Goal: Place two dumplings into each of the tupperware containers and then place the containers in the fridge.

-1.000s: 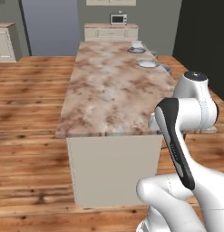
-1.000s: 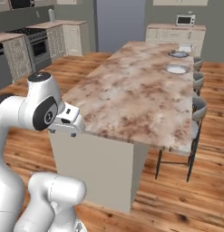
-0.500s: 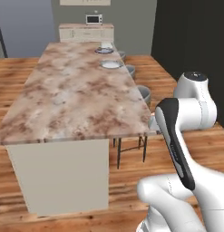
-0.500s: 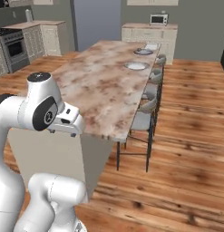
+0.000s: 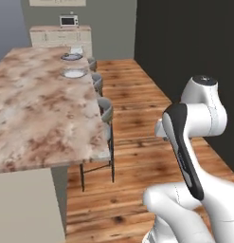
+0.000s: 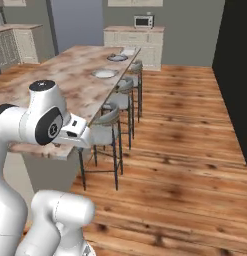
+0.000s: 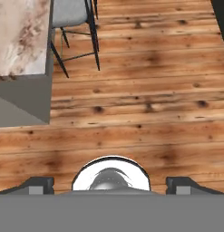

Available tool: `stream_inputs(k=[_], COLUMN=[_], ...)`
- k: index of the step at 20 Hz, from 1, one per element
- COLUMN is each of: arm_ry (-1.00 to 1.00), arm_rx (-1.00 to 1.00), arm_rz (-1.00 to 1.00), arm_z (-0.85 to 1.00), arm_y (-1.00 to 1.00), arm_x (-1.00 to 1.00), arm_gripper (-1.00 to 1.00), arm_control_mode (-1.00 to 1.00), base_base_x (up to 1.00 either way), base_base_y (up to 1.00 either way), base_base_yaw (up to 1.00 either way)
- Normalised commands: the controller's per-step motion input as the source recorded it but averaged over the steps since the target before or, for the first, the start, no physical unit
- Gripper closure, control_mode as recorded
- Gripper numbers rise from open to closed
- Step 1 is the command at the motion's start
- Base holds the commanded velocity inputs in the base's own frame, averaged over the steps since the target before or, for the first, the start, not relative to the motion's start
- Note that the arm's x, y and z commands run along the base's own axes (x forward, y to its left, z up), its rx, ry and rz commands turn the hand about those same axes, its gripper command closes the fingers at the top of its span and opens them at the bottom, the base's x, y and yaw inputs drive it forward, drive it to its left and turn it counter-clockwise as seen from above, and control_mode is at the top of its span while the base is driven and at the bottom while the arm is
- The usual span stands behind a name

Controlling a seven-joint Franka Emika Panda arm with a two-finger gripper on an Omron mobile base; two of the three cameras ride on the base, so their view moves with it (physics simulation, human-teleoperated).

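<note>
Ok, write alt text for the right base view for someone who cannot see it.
A long marble-topped island runs away on the left, with two round plates near its far end and grey stools along its right side over wood flooring. The white arm rises at lower left; a microwave sits on the back counter.

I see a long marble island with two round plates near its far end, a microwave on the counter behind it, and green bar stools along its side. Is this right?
Not quite: the bar stools are grey, not green, as the right base view shows. The rest holds: the marble island carries two round plates near its far end, and a microwave stands on the counter behind it.
</note>
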Motion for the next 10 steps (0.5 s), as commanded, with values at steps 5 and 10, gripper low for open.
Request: stream_inputs(k=[5,10], arm_ry=[0.0,0.0], arm_rx=[0.0,0.0], arm_rz=[0.0,0.0], arm_z=[0.0,0.0], arm_y=[0.0,0.0], arm_x=[0.0,0.0], arm_gripper=[-1.0,-1.0], arm_control_mode=[1.0,1.0], base_base_x=[0.97,1.0], base_base_y=[-1.0,-0.93], base_base_yaw=[-0.11,-0.07])
